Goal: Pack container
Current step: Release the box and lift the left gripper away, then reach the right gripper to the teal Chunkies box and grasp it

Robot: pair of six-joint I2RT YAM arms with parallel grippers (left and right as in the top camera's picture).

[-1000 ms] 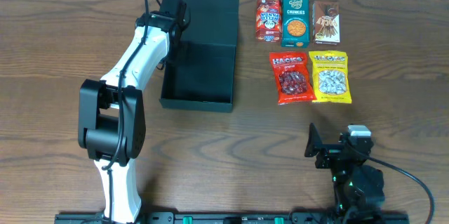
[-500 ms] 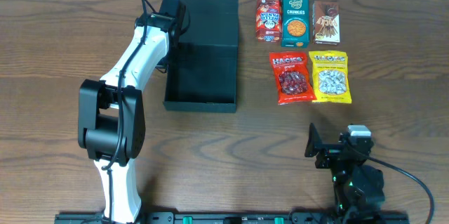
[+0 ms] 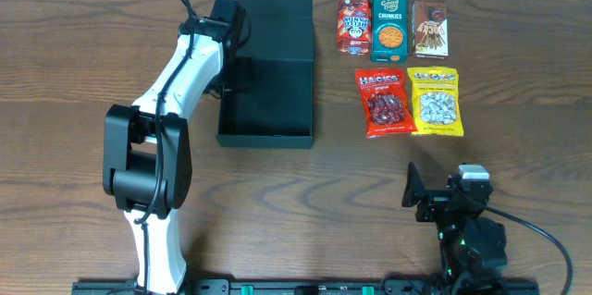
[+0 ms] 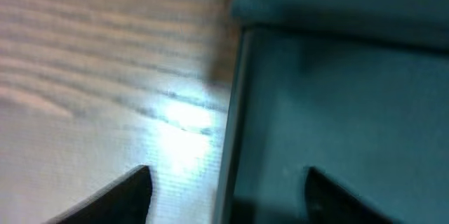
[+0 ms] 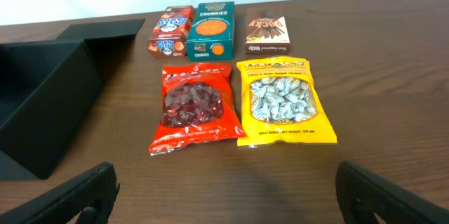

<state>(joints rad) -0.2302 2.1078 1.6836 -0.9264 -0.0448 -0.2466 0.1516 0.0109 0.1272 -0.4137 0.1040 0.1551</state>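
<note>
The container [image 3: 268, 92], a matte dark box with its flap lid laid open toward the far side, sits left of centre on the table. My left gripper [image 3: 225, 47] hangs at its left wall near the hinge. In the left wrist view the gripper [image 4: 228, 185] is open. One fingertip is over the table, the other is inside the box, and the thin wall [image 4: 231, 112] stands free between them. My right gripper [image 3: 442, 186] rests low at the front right, open and empty [image 5: 224, 189], facing the snacks.
Right of the container lie a red bag [image 3: 386, 103] and a yellow bag [image 3: 436, 101]. Behind them are a red packet [image 3: 353, 25], a teal Chunkies box [image 3: 389, 28] and a brown stick box [image 3: 430, 29]. The left arm's base [image 3: 202, 287] stands front left.
The container slid slightly to the right. The left gripper then spread its fingers and let go of the container's left wall. The right arm has not moved.
</note>
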